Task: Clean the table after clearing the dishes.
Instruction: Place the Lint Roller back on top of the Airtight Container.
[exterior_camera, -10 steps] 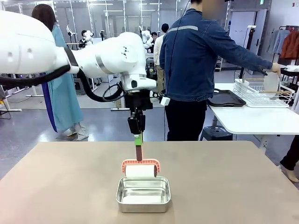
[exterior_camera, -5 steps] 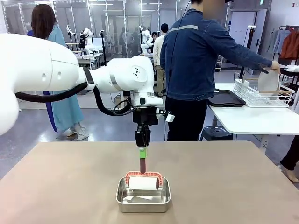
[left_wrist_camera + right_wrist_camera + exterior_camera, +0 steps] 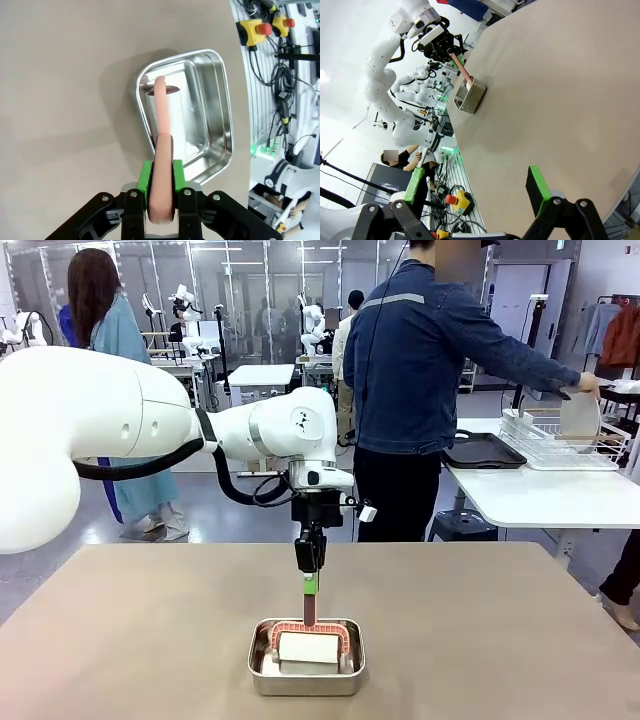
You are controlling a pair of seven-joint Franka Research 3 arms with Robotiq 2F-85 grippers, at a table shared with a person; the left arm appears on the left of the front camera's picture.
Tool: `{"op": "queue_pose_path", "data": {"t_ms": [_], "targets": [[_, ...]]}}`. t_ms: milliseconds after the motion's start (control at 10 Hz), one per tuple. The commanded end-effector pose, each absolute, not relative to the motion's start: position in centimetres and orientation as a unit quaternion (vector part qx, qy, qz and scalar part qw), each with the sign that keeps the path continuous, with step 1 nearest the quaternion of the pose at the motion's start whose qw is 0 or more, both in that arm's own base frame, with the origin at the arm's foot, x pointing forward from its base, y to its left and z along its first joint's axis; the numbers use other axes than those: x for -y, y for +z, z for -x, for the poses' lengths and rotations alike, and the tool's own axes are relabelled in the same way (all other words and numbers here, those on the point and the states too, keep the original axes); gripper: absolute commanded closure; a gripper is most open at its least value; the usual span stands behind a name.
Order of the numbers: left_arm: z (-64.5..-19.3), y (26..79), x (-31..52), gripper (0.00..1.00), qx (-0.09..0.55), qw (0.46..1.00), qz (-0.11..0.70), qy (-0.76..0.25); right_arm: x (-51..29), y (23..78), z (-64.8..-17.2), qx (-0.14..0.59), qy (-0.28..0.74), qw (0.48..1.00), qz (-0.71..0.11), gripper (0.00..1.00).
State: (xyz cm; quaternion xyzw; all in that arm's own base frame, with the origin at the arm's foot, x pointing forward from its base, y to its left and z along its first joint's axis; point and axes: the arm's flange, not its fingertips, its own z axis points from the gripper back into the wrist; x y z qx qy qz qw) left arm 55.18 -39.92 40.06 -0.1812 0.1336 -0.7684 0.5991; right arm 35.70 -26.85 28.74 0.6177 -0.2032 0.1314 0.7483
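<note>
The tan table (image 3: pixel 500 640) carries a small steel pan (image 3: pixel 258 675) near its front middle. My left gripper (image 3: pixel 310 580) hangs straight above the pan, shut on the salmon-pink handle (image 3: pixel 161 165) of a cleaning roller. The roller's white roll (image 3: pixel 308 647) rests inside the pan (image 3: pixel 220 115). My right gripper (image 3: pixel 475 187) is open with nothing between its green pads, low over the table (image 3: pixel 560 90), and it sees the pan (image 3: pixel 470 97) farther off. Of the dishes, a person's hand holds a white plate (image 3: pixel 580 412) over a rack, and a dark tray (image 3: pixel 484 450) lies beside it.
The person in a denim jacket (image 3: pixel 420 370) stands at the table's far edge, reaching right to a white side table (image 3: pixel 540 500) with a wire dish rack (image 3: pixel 555 445). Bare tabletop lies on both sides of the pan.
My left arm has come toward the near edge and lowered, taking the roller from above the pan's far rim down into the pan. The person's plate stays at the rack.
</note>
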Motion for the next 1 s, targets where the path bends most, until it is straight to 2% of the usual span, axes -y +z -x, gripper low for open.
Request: {"op": "queue_pose_path", "data": {"t_ms": [0, 100, 200, 300, 500, 700, 900], "targets": [[-56.7, 39.7, 39.6, 0.79, -0.132, 0.612, 0.167, -0.762, 26.7, 29.0, -35.5, 0.199, 0.132, 0.754, -0.613, 0.00], [-56.9, 39.8, 39.3, 0.45, -0.130, 0.608, 0.159, -0.767, 26.7, 29.0, -35.5, 0.199, 0.132, 0.754, -0.613, 0.00], [-57.0, 40.1, 39.2, 0.40, -0.128, 0.602, 0.159, -0.772, 26.7, 29.0, -35.5, 0.199, 0.132, 0.754, -0.613, 0.00], [-57.0, 40.4, 39.0, 0.08, -0.127, 0.600, 0.158, -0.774, 26.7, 29.0, -35.5, 0.199, 0.132, 0.754, -0.613, 0.00], [-56.9, 41.4, 38.5, 0.00, -0.112, 0.597, 0.161, -0.778, 26.7, 29.0, -35.5, 0.199, 0.132, 0.754, -0.613, 0.00], [-56.4, 42.3, 38.1, 0.00, -0.083, 0.588, 0.183, -0.783, 26.7, 29.0, -35.5, 0.199, 0.132, 0.754, -0.613, 0.00], [-56.2, 42.5, 38.0, 0.00, -0.083, 0.590, 0.185, -0.782, 26.7, 29.0, -35.5, 0.199, 0.132, 0.754, -0.613, 0.00]]}}
